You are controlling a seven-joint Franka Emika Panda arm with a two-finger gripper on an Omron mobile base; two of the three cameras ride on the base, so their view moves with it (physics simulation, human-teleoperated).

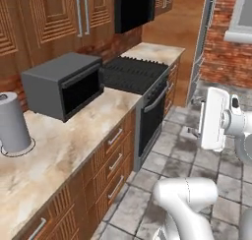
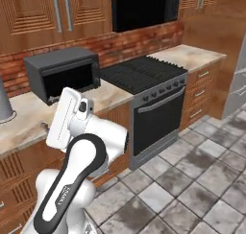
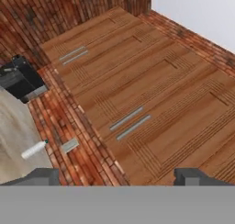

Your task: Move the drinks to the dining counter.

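Running along the brick wall, the marbled counter (image 1: 74,145) carries the biggest pieces: wooden wall cabinets (image 3: 137,94) above, a black stove (image 2: 144,72) set into it, and a grey microwave (image 1: 64,84) pushed back to leave working room in front. A grey paper-towel roll (image 1: 12,123) stands upright near the edge. Smallest is what looks like the clear water bottle (image 3: 34,149), standing upright on the counter by the brick, though it is tiny and blurred. The gripper (image 3: 117,176) points at the cabinets, fingers spread wide and holding nothing, presumably ready to reach.
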